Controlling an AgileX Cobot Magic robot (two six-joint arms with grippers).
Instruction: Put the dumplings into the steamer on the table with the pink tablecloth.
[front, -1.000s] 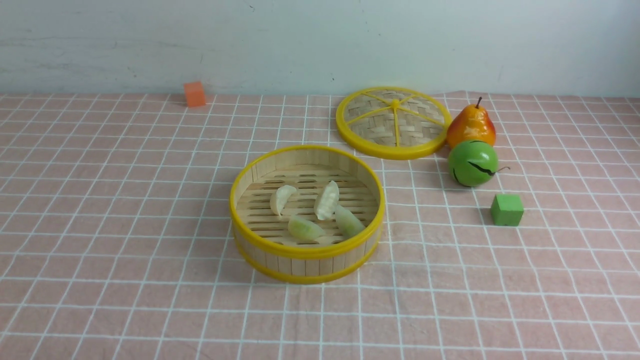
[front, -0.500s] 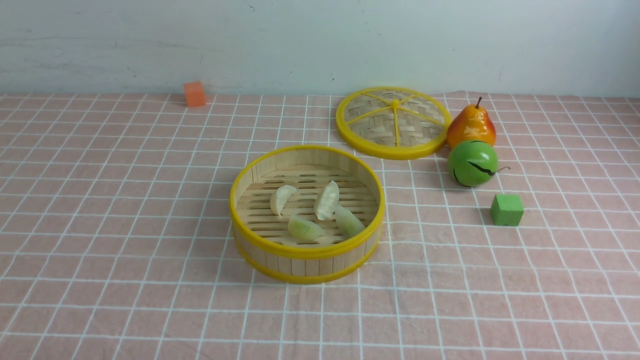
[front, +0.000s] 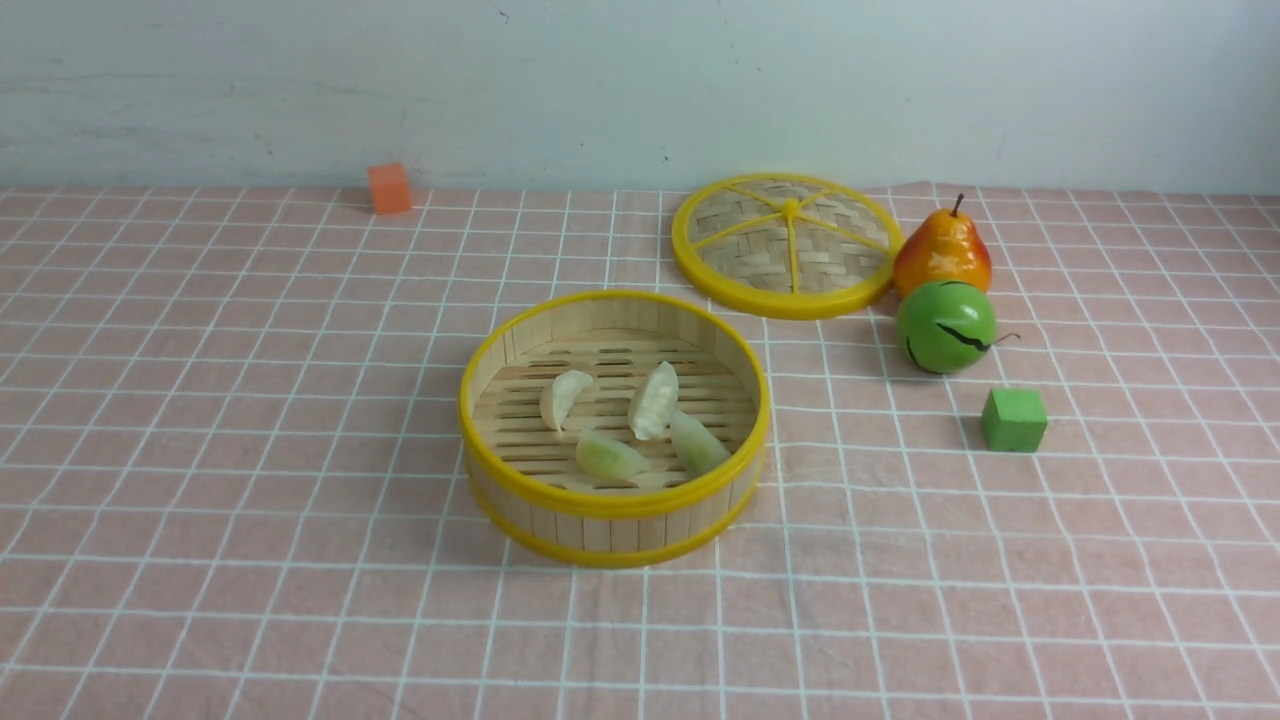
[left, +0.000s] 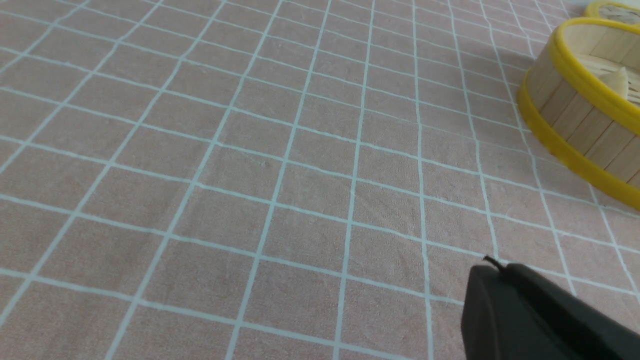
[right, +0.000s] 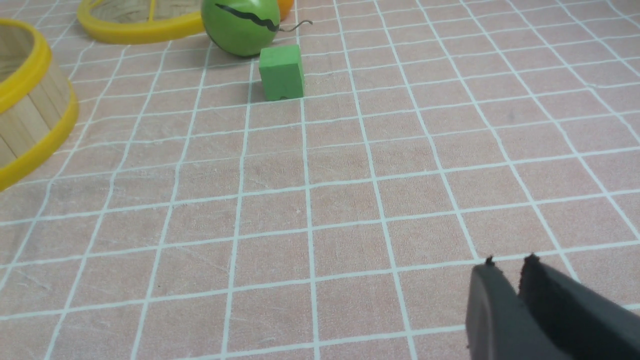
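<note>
A: anyone spot any text, labels or brand marks anywhere in these views?

B: nope, nothing readable. The pink tablecloth (front: 250, 420) has just a plain white grid, and the steamer (front: 612, 520) has bare bamboo and yellow rims, no print or numbers.

- I see a flat woven lid (front: 786, 245) with a yellow rim and spokes, lying near the table's far edge, right of centre.
- A pear (front: 942, 252) touches its right rim.
- A green round fruit (front: 945, 326) sits just in front of the pear.
- A green cube (front: 1014, 420) lies nearer me, toward the right edge.
- An orange cube (front: 389, 188) stands at the far edge, left.
</note>
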